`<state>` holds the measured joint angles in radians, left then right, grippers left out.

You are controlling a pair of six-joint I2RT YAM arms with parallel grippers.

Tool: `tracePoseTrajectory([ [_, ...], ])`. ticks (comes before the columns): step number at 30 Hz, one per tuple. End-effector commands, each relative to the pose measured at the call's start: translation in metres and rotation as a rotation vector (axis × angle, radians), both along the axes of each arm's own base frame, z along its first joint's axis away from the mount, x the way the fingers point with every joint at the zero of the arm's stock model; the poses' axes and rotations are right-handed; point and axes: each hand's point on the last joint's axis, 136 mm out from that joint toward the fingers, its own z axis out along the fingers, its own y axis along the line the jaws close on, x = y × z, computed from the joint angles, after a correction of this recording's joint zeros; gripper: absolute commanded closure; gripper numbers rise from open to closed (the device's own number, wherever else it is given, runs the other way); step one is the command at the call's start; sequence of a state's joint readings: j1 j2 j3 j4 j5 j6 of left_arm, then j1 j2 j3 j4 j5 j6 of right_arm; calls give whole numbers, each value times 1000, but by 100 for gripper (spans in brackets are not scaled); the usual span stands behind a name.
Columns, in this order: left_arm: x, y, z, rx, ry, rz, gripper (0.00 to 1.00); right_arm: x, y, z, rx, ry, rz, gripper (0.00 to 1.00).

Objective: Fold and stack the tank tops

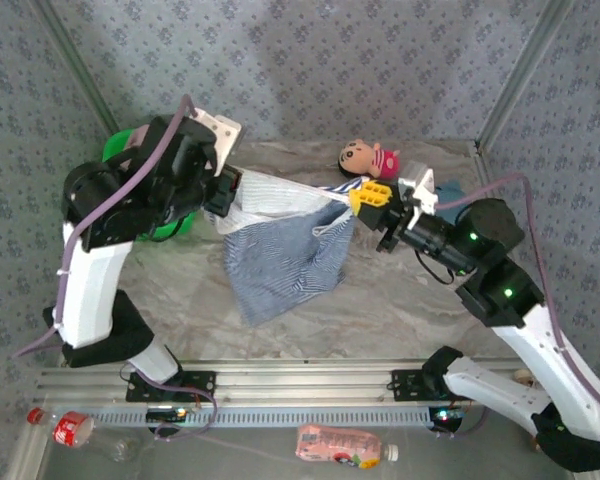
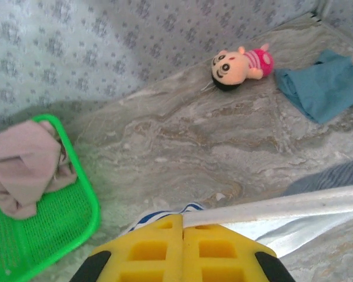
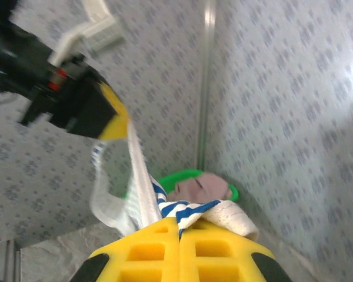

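Left fingers point(image 2: 147, 249) and right fingers point(image 3: 147, 252) pinch the striped tank top point(image 1: 280, 255) taut

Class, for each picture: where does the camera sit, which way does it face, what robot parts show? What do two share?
Top: above and behind, looking down; left gripper, right gripper hold the striped top.
Left wrist: behind left gripper, facing the doll.
Right wrist: behind right gripper, facing the left gripper.
Shared: both wrist views show the green basket.

Nothing legible here tbh: the red-labelled bottle point(image 1: 73, 428) and the pink bottle point(image 1: 340, 446) are both too blurry to read.
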<state>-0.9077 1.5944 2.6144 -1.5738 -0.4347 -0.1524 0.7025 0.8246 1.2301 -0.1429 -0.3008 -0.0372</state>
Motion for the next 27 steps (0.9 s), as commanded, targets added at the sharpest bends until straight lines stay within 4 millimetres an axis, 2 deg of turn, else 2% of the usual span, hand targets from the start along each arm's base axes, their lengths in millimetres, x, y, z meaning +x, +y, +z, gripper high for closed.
tracePoseTrajectory([
  [1,-15,34,34,26,-157,-5,100,-17,-12,27,-26,-130,-64,100],
  [4,-6,38,46,47,-243,22,100,-16,-4,30,-75,-176,-90,100],
  [6,13,39,47,70,-258,64,100,-5,1,23,-119,-174,-127,100],
  [8,39,34,42,89,-242,86,100,10,4,16,-168,-184,-164,100],
  [10,74,26,31,110,-222,96,100,39,1,7,-196,-148,-215,100],
  [12,111,20,12,104,-172,101,100,68,-3,-4,-177,-71,-209,100],
  [15,168,6,-31,99,-77,88,100,120,-8,-36,-181,27,-230,100],
  [20,252,-16,-122,127,65,110,96,215,-11,-122,-206,212,-264,100],
  [23,290,-25,-170,158,105,143,93,261,-11,-175,-214,339,-287,100],
  [26,324,-20,-215,217,124,230,93,299,-12,-219,-243,452,-345,100],
  [27,332,-18,-228,227,130,258,89,308,-14,-233,-261,490,-367,99],
])
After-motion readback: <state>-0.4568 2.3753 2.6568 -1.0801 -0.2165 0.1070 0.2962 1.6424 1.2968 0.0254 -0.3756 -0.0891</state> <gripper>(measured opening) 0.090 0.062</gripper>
